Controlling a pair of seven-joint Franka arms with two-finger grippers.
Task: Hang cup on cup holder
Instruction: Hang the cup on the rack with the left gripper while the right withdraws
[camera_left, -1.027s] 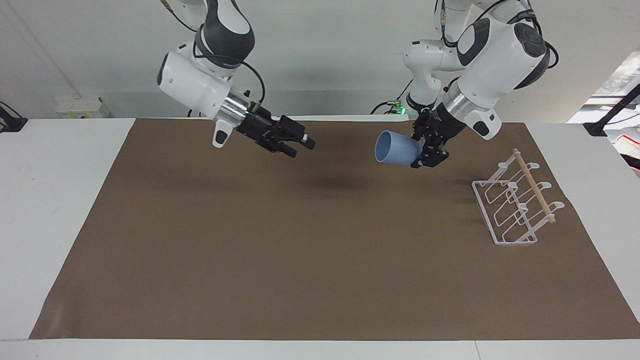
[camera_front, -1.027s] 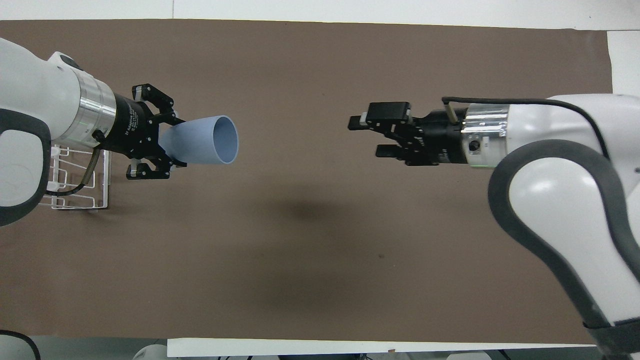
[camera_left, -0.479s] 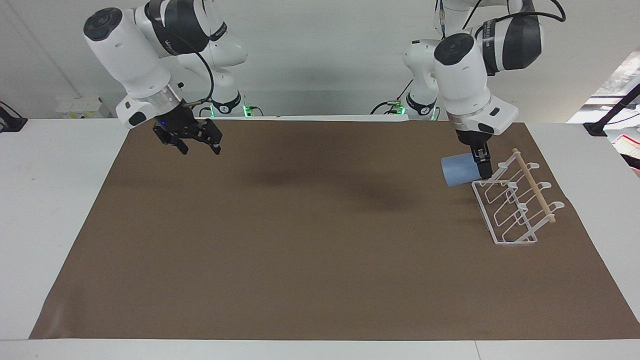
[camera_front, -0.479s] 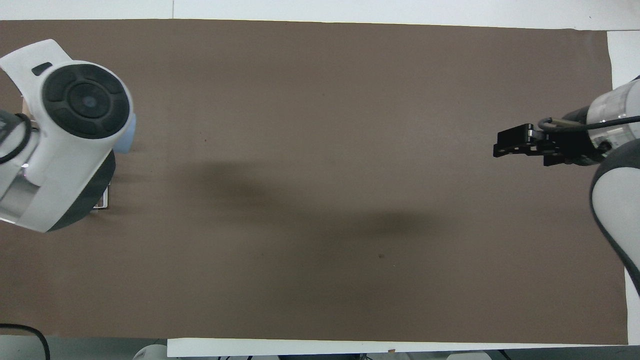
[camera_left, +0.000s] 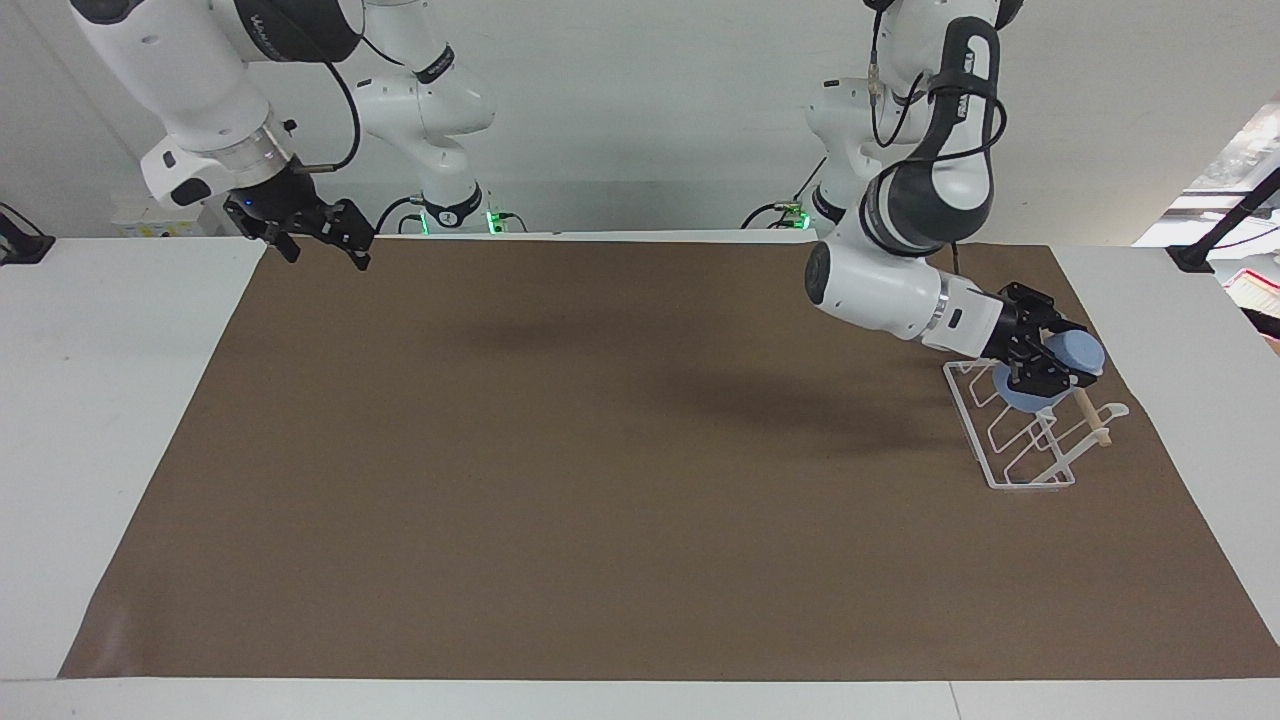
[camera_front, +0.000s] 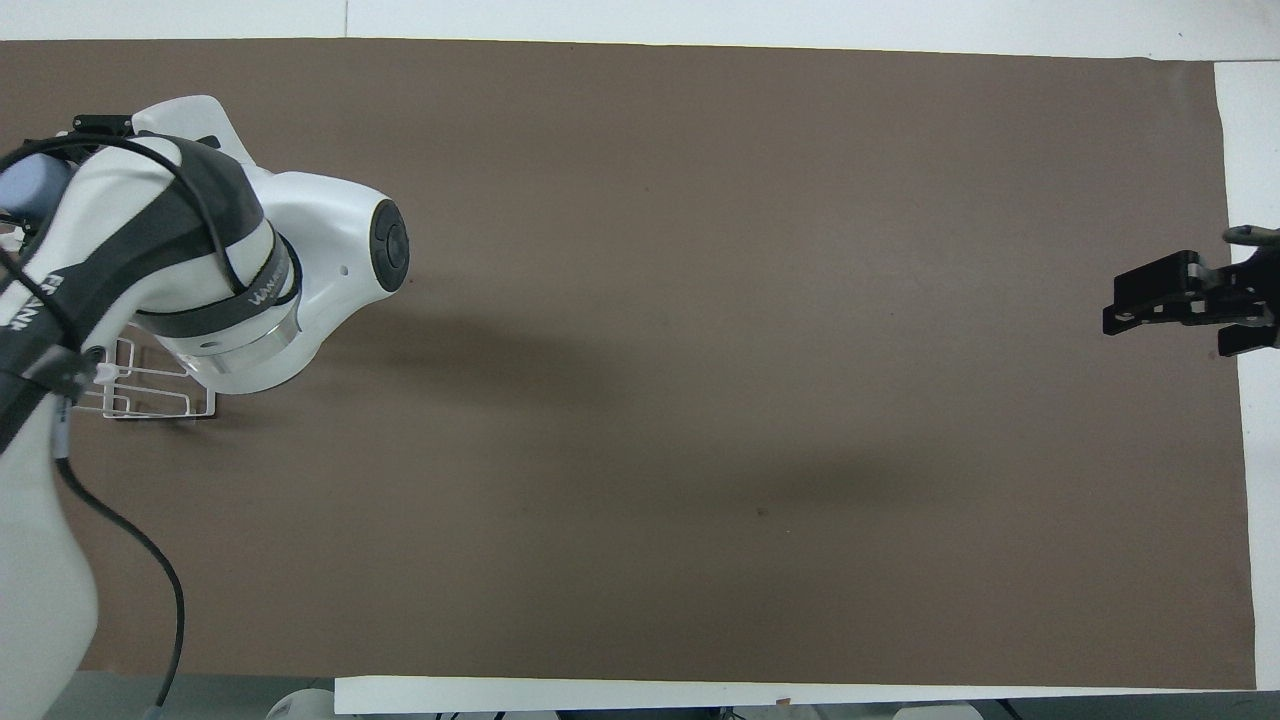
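Observation:
The light blue cup (camera_left: 1080, 352) is in my left gripper (camera_left: 1048, 368), which is shut on it. The cup is tilted, its narrow base up and toward the left arm's end of the table, its mouth down among the prongs of the white wire cup holder (camera_left: 1020, 455). I cannot tell if the cup rests on a prong. The wooden dowel (camera_left: 1092, 418) shows just under the cup. In the overhead view the left arm hides most of the cup (camera_front: 25, 190) and of the cup holder (camera_front: 150, 398). My right gripper (camera_left: 328, 250) is open and empty.
A brown mat (camera_left: 600, 480) covers the white table (camera_left: 120, 420). My right gripper (camera_front: 1165, 300) waits raised over the mat's edge at the right arm's end of the table. The left arm's forearm (camera_left: 880, 290) reaches high over the mat beside the cup holder.
My left gripper has swung the cup from mid-mat to over the cup holder, turned it mouth-down and brought it to the prongs. My right gripper has drawn back to its end of the mat.

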